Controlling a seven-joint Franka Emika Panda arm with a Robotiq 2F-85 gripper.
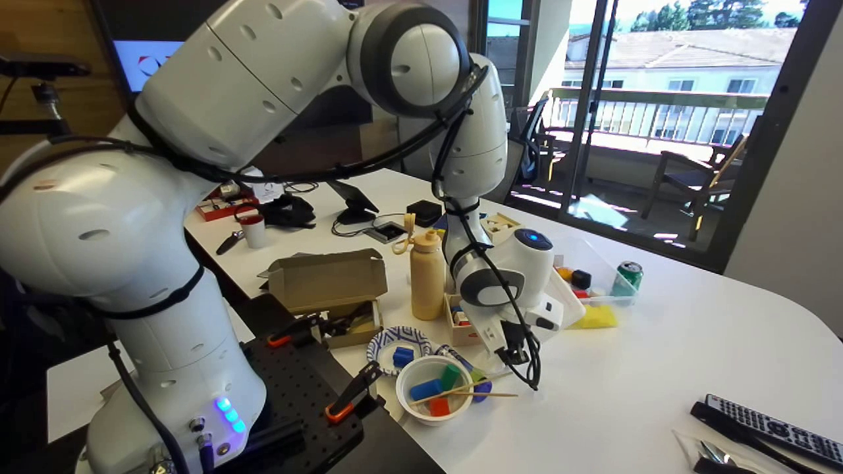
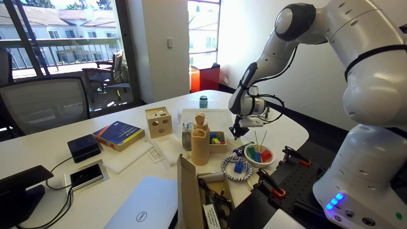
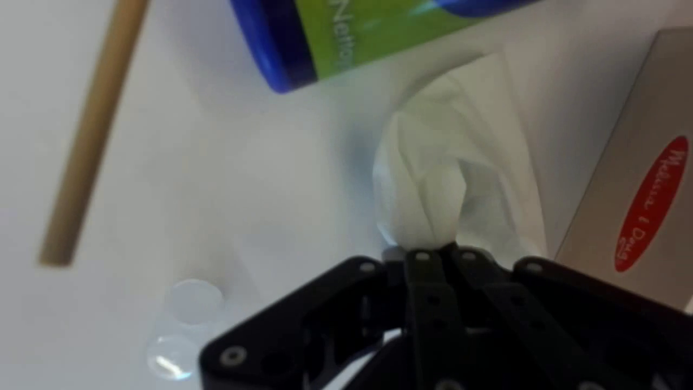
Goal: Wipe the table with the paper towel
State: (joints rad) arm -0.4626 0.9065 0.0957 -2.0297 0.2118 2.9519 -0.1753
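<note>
Per wrist view, I had gripper (image 3: 444, 254) drawn narrow, fingertips pinching near end of paper towel (image 3: 460, 141). Towel spread, creased and curled, ahead of fingertips, over white table (image 3: 281, 179). Could not tell whether it touched surface. I noted blue-and-green container (image 3: 363, 32) beyond it, red-labelled box (image 3: 622, 162) beside it, on right.

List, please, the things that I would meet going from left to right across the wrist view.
Wooden stick, two clear round pieces, paper towel, box with a red oval label. Left out, since their spread overlaps the towel's: gripper, blue-and-green item.
</note>
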